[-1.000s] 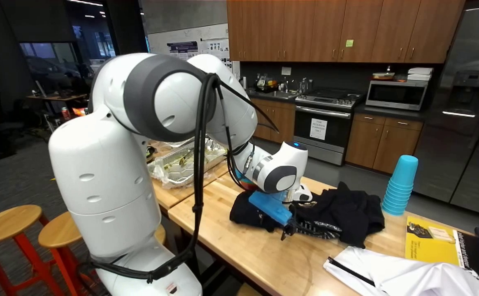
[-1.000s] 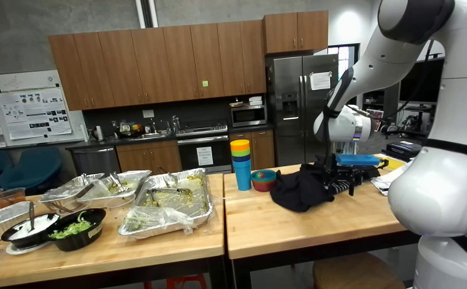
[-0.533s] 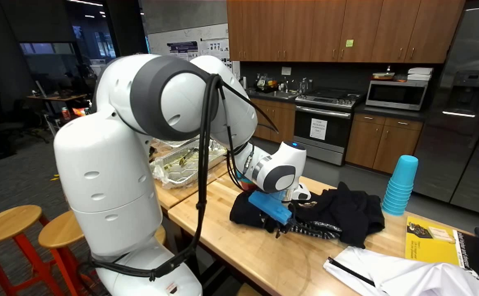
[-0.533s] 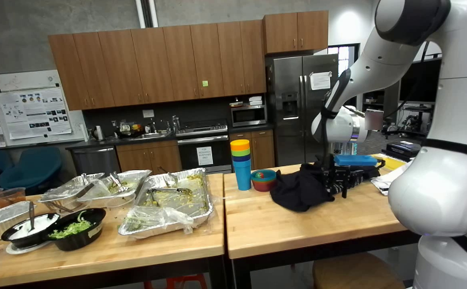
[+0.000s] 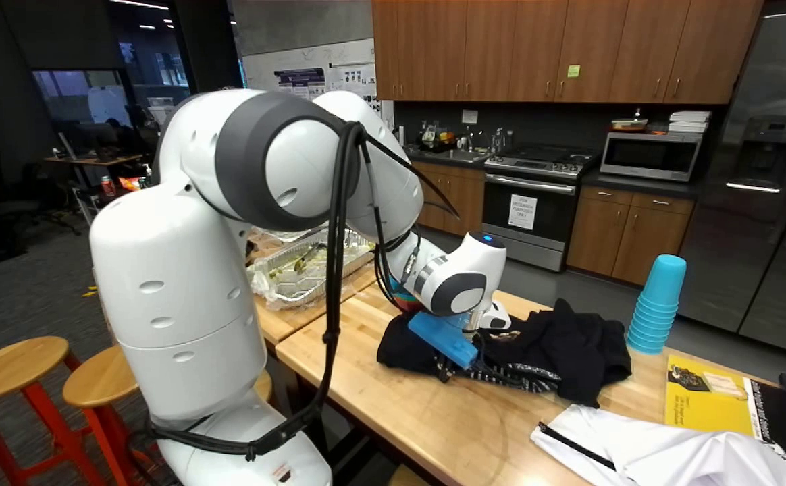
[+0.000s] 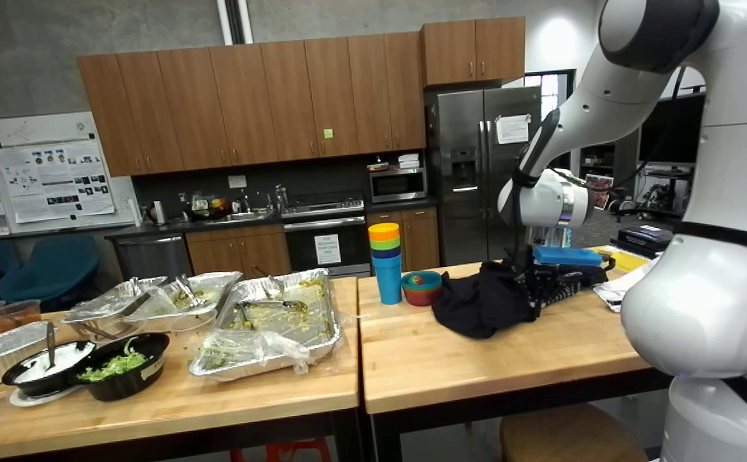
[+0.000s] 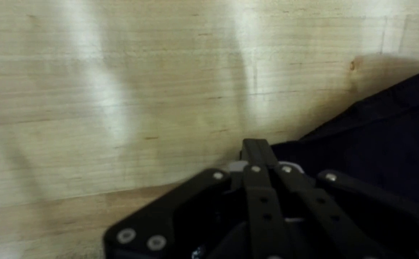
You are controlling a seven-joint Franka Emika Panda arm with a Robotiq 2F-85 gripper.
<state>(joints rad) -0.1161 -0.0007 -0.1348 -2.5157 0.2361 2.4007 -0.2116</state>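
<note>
The tool (image 7: 259,151) has its fingertips pressed together at the edge of a black garment (image 5: 575,351), which lies crumpled on the tabletop (image 5: 427,412); whether fabric is caught between them cannot be told. Stacked blue cups (image 5: 656,304) stand just beside the garment, and a white cloth (image 5: 670,449) lies near it.

the cloth (image 5: 572,344) is black, partly white-patterned, and the pincer (image 7: 256,145) black.
</note>
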